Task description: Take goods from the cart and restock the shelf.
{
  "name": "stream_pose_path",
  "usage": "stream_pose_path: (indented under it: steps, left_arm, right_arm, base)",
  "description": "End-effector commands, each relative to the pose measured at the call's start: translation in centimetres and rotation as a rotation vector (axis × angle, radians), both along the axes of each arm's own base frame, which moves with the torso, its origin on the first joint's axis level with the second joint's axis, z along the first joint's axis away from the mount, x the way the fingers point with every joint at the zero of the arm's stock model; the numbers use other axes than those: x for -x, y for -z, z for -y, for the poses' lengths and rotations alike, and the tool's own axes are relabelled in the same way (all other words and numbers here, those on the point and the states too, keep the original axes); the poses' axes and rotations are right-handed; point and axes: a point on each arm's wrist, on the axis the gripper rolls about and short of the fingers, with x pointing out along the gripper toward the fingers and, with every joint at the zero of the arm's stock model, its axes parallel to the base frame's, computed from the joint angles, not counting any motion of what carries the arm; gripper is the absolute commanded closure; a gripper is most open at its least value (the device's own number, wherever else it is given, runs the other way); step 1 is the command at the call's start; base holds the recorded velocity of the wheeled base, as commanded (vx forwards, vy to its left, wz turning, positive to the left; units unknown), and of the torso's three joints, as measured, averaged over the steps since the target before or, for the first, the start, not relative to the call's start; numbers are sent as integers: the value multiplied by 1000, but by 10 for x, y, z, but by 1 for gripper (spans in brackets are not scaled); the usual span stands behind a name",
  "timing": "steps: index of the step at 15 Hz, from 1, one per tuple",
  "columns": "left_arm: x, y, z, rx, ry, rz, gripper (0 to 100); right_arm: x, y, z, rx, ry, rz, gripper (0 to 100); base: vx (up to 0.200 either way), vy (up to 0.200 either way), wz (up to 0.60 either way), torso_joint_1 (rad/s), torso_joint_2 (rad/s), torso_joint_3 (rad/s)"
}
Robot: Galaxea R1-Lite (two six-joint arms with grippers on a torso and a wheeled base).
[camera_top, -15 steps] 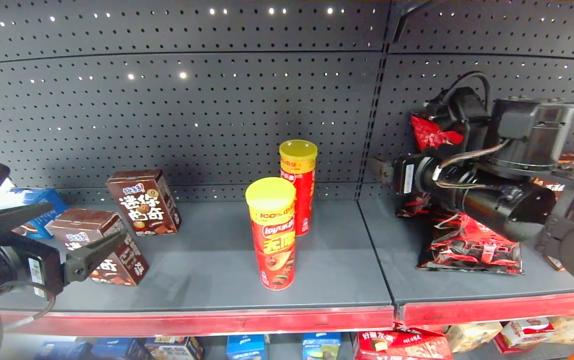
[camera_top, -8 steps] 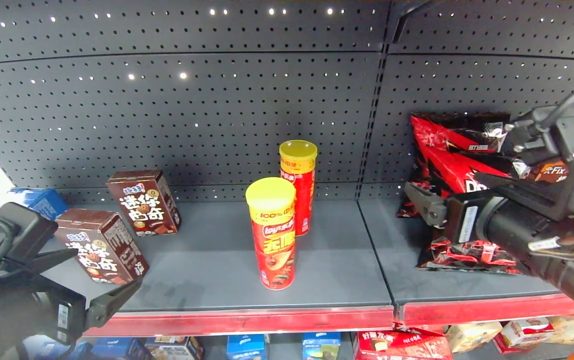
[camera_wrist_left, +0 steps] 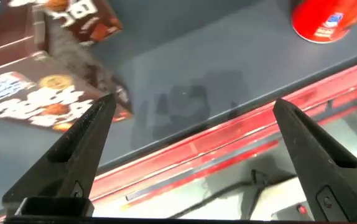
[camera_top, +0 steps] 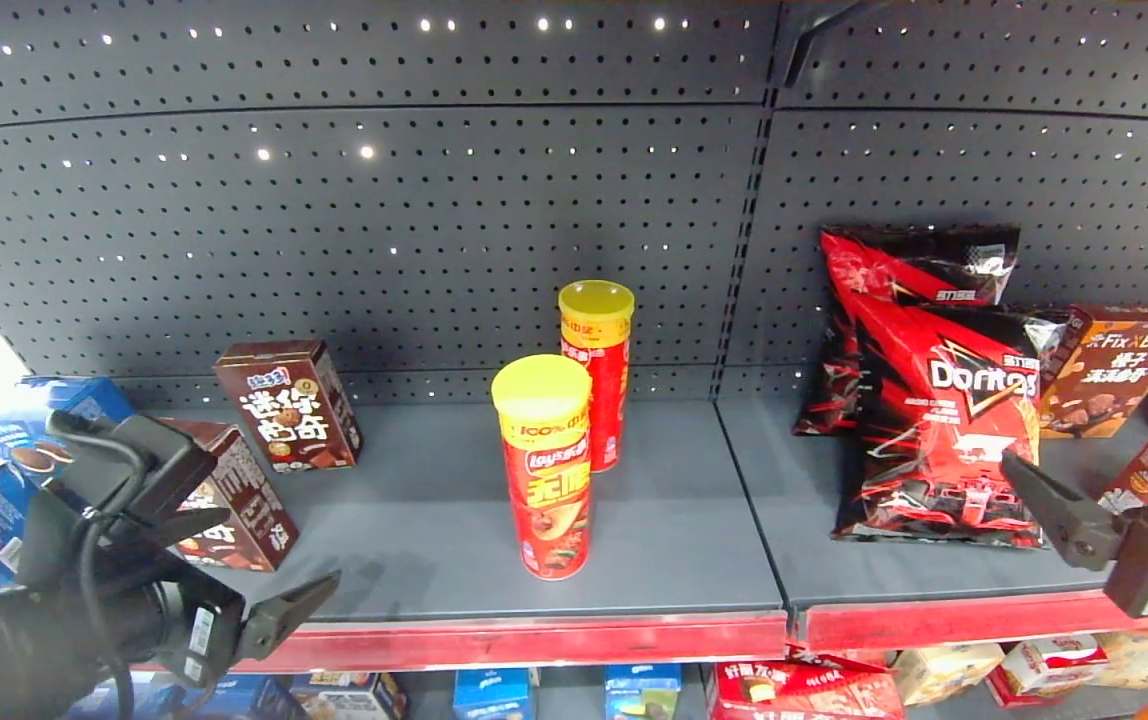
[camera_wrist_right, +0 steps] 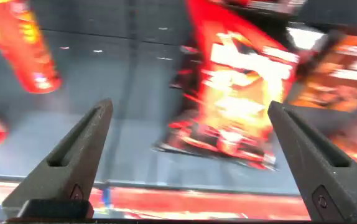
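Note:
Two red chip cans with yellow lids stand mid-shelf, one in front (camera_top: 544,470) and one behind (camera_top: 596,370). A red chip bag (camera_top: 944,430) stands upright on the right bay in front of another red bag (camera_top: 909,265). My right gripper (camera_top: 1094,450) hangs open and empty before the shelf's front edge, just right of the front bag; the right wrist view has this gripper (camera_wrist_right: 191,106) facing that bag (camera_wrist_right: 241,93). My left gripper (camera_top: 282,545) is open and empty at the lower left, by a tilted brown box (camera_top: 239,510). In the left wrist view that gripper (camera_wrist_left: 194,102) spans the shelf's red lip (camera_wrist_left: 228,143).
A second brown box (camera_top: 286,403) stands behind the tilted one, with a blue box (camera_top: 24,450) at the far left. Brown boxes (camera_top: 1119,370) stand right of the bags. The shelf (camera_top: 674,540) has bare room around the cans. Goods sit on the lower shelf (camera_top: 804,690).
My right arm has drawn back from the bags, to the right, leaving the front red bag standing. My left gripper has sunk lower and moved right along the shelf's front edge.

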Motion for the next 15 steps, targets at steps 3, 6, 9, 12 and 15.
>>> stream_pose_path:
  steps: [3, 6, 9, 12, 15]
  left_arm:
    - [-23, -4, 8, -1, 11, -11, 0]
    - [-37, -15, 12, 9, 14, 21, 0]
    - [-48, -16, 21, 6, 39, 17, 0]
    - [-48, -15, 22, 6, 40, 11, 0]
    - [-48, -15, 22, 7, 39, 10, 0]
  right_arm:
    - [27, -11, 32, -92, 159, 95, 0]
    - [37, -20, 47, -150, 315, 135, 0]
    - [40, -31, 61, -185, 481, 179, 0]
    - [53, -28, 79, -200, 650, 224, 0]
    - [90, -5, 99, -157, 910, 236, 0]
  base:
    - [0, 0, 0, 0, 0, 0]
    - [0, 0, 0, 0, 0, 0]
    - [0, 0, 0, 0, 0, 0]
    - [0, 0, 0, 0, 0, 0]
    - [0, 0, 0, 0, 0, 0]
